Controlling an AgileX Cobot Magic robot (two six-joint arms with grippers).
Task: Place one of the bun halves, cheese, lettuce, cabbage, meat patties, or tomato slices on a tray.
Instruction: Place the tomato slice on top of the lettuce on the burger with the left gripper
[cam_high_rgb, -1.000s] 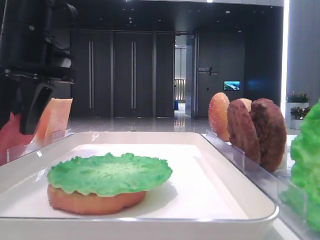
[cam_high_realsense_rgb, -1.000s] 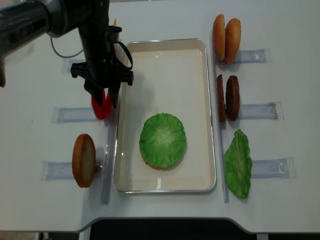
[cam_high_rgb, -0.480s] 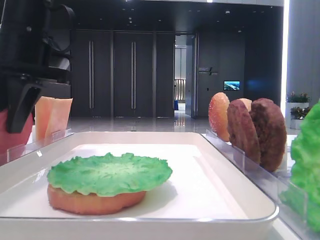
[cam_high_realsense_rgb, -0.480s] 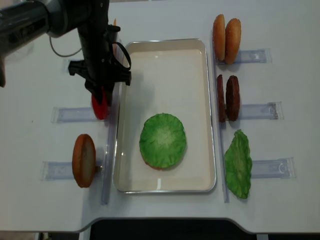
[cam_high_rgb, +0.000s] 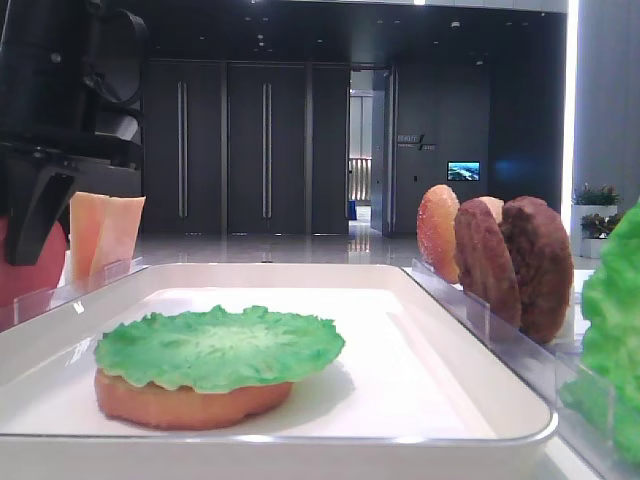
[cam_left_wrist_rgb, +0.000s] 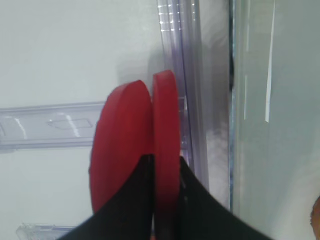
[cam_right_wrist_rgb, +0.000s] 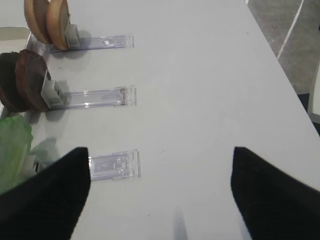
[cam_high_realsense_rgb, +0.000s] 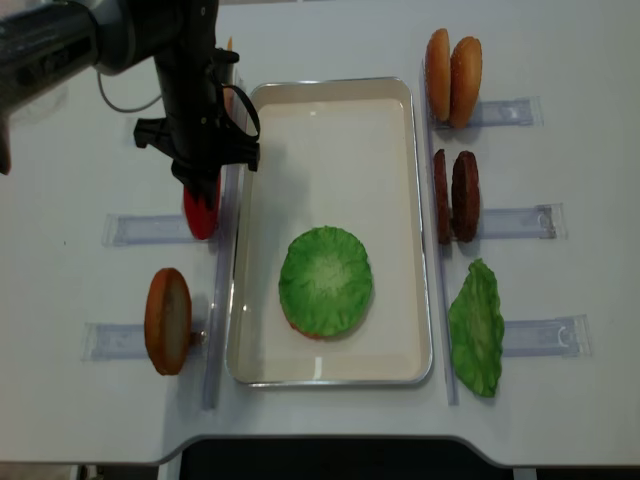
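Note:
Two red tomato slices stand on edge in a clear rack left of the white tray. My left gripper is shut on the slice nearer the tray; the other slice leans against its outer finger. From above, the left gripper stands over the tomato slices. Inside the tray a green lettuce leaf lies on a bun half. My right gripper hangs open over bare table, holding nothing.
Another bun half stands in a rack at the front left. Right of the tray stand two bun halves, two meat patties and a lettuce leaf in clear racks. Cheese slices stand behind the left gripper.
My left gripper's jaws have closed from open to shut on the tomato slice nearer the tray. The gripper shifted slightly left. Nothing else has moved.

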